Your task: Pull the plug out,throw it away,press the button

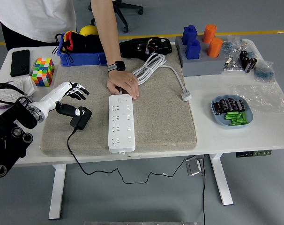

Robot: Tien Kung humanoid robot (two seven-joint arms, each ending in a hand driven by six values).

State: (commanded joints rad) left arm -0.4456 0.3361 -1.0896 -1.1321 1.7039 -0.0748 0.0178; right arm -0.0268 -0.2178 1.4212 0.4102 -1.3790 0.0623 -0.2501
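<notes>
The black plug (80,117) lies on the beige mat (156,117), left of the white power strip (121,123). Its black cord (85,161) trails over the table's near edge. My left hand (71,93) hovers just up and left of the plug, fingers spread. Its thumb (64,108) reaches down close to the plug, and the palm holds nothing. A person's hand (123,86) presses on the far end of the strip. No socket on the strip has anything plugged in. The strip's white cable (153,65) coils behind it.
A colour cube (43,71) and a black phone (20,62) sit at the far left. A blue bin (81,51) and a black device (146,47) stand behind the mat. At the right are a grey block with blue and orange pegs (198,56) and a blue plate (216,112).
</notes>
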